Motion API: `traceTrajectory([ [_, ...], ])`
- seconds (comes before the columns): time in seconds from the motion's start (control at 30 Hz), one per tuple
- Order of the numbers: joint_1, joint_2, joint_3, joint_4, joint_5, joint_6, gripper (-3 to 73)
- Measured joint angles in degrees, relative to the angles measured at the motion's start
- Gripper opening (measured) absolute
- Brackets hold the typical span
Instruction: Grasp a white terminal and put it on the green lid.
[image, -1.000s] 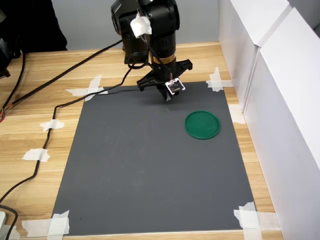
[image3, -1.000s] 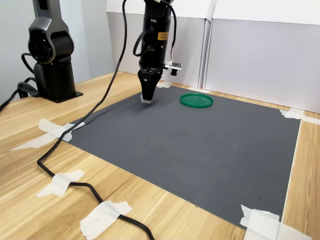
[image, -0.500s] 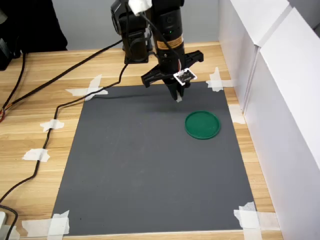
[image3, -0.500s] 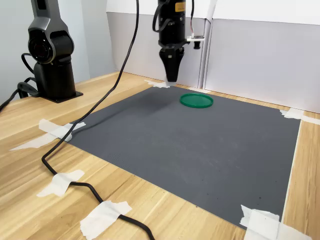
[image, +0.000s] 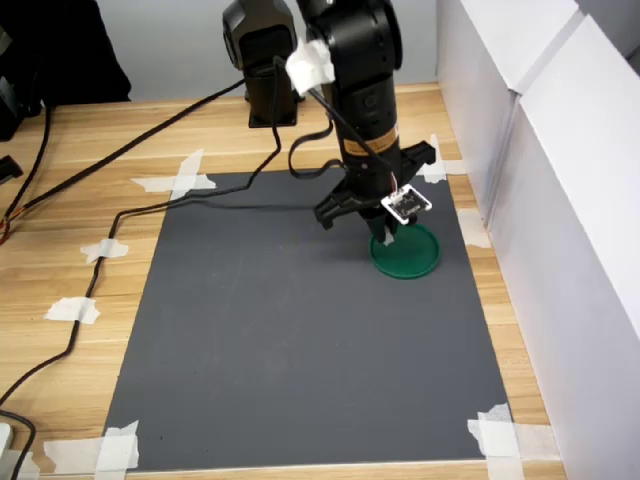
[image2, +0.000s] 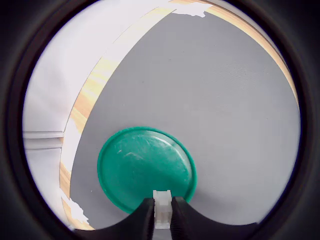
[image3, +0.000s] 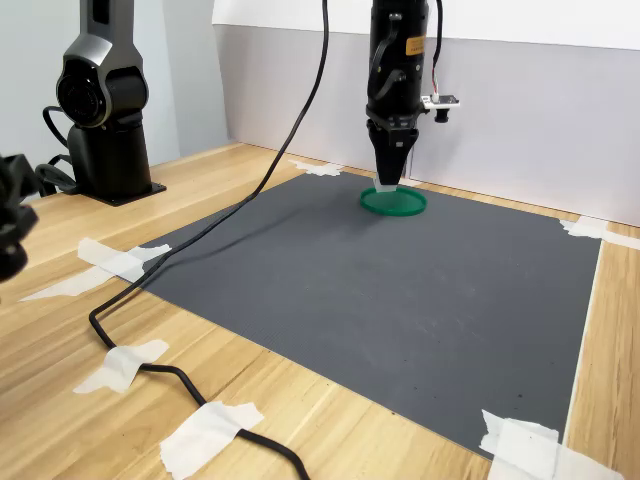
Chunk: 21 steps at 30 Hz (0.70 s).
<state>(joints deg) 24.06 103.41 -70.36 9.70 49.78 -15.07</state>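
White terminal (image2: 162, 215), its lower part hidden, is pinched between the jaws over the green lid (image2: 140, 167).

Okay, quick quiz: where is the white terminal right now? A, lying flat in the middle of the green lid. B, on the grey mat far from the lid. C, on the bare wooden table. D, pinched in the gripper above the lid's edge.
D: the wrist view shows the white terminal pinched in the gripper over the edge of the green lid.
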Motion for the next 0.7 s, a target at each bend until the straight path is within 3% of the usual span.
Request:
traceTrajectory([
  [0.47, 0.0, 1.75, -0.07, 0.83, -1.56, -1.81, 9.1],
  [0.7, 0.0, 1.8, -0.07, 0.83, -1.9, -1.85, 17.3],
])
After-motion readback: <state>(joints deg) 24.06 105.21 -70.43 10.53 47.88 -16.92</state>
